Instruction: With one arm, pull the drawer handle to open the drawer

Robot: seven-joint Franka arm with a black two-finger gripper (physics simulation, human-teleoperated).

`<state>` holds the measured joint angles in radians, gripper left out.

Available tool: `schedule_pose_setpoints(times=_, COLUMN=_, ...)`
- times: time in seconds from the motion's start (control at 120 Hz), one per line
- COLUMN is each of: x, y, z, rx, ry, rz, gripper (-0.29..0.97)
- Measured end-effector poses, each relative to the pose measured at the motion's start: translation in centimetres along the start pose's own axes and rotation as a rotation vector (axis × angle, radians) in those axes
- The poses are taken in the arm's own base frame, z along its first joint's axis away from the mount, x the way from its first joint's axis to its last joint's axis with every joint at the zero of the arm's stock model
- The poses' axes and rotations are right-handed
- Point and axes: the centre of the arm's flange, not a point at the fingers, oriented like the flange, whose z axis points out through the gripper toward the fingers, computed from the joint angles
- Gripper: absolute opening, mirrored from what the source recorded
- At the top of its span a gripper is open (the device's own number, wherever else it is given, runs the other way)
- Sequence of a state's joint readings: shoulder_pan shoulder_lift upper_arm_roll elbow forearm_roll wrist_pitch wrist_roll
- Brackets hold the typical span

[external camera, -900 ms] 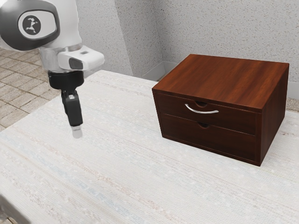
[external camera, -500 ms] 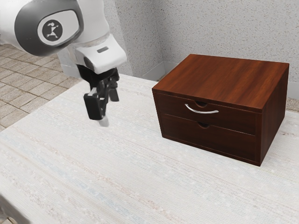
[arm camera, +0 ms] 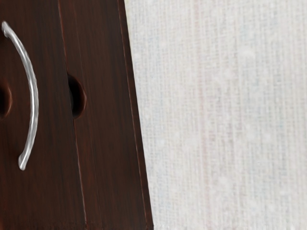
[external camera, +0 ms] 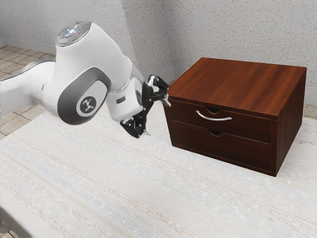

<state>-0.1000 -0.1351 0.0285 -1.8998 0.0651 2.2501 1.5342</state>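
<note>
Silver metal, bowed in a shallow curve, the drawer handle (external camera: 214,117) lies with its long axis level along the front of the upper drawer (external camera: 247,124), its two ends fixed to the wood and its middle sagging a little below them. That drawer sits flush in the dark reddish-brown cabinet (external camera: 237,84), shut, with the lower drawer (external camera: 237,148) beneath it (this one has a small dark finger notch at its top edge). The cabinet stands on the table's far side toward the exterior view's right, its front facing the arm.

In the wrist view the handle (arm camera: 29,91) runs as a pale arc across the dark drawer front, with the cabinet's lower edge meeting the table (arm camera: 216,120) beside it.

The white arm (external camera: 84,94) reaches in from the exterior view's left, its wrist bent so that the hand lies roughly level and aims at the cabinet front. The gripper (external camera: 154,119) hangs just beside the cabinet's near corner, well short of the handle and touching nothing. Its black fingers (external camera: 159,90) stand spread apart, one high and one low, with nothing between them.

The table (external camera: 124,188) is a pale, whitish surface with fine streaked grain. Behind it rise speckled grey walls (external camera: 237,29) with a light skirting (external camera: 166,74), and a beige tiled floor (external camera: 20,69) shows at the exterior view's left.
</note>
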Motion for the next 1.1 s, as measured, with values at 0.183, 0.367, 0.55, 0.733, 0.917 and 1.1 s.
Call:
schedule_pose_setpoints(times=0.183, x=-0.5, y=-2.0, z=4.4, rx=0.026, ry=0.044, rz=0.047, gripper=0.54)
schedule_pose_setpoints(times=0.367, x=-0.1, y=-2.9, z=5.4, rx=0.051, ry=0.112, rz=0.038, gripper=0.38)
schedule_pose_setpoints(times=0.55, x=0.9, y=-2.7, z=6.4, rx=0.025, ry=0.18, rz=-0.023, gripper=0.28)
schedule_pose_setpoints(times=0.733, x=3.1, y=-2.4, z=8.0, rx=-0.013, ry=0.213, rz=-0.05, gripper=0.24)
schedule_pose_setpoints(times=0.917, x=6.2, y=-5.8, z=6.3, rx=0.048, ry=0.235, rz=-0.029, gripper=0.23)
schedule_pose_setpoints(times=1.1, x=6.4, y=-7.0, z=7.6, rx=0.047, ry=0.227, rz=-0.037, gripper=0.21)
